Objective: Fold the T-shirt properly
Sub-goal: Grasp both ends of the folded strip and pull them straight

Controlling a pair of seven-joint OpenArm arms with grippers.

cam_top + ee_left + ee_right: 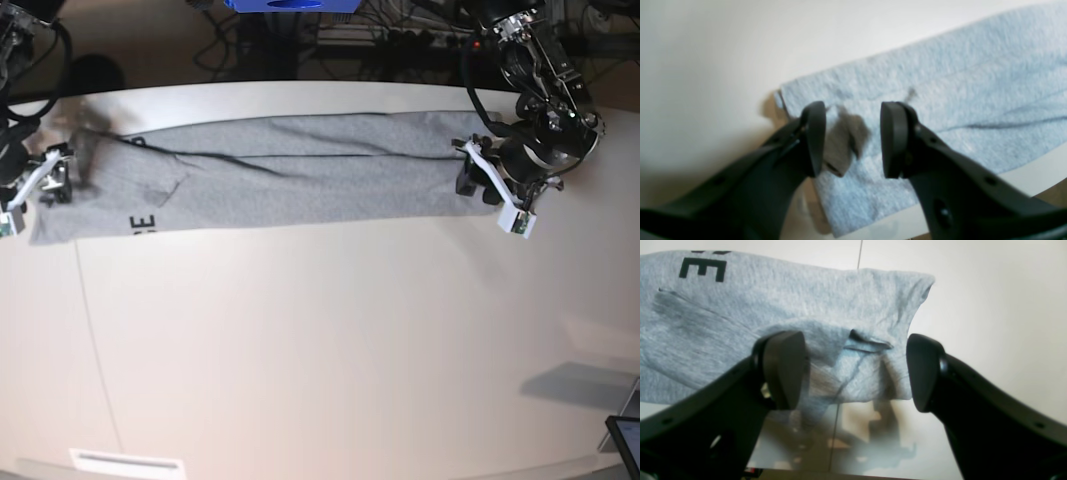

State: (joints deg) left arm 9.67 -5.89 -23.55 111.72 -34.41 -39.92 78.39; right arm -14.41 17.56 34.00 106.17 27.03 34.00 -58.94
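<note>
The heather-grey T-shirt lies as a long narrow strip across the far part of the table, with black lettering near its left end. My left gripper stands at the strip's right end. In the left wrist view that gripper is open well above the shirt's end, with nothing pinched. My right gripper is at the strip's left end. In the right wrist view it is wide open over the wrinkled shirt end, close to the printed letter.
The white table has a thin seam down its left side. A blue object and cables sit behind the far edge. A dark screen corner shows at lower right, a white label at the front edge.
</note>
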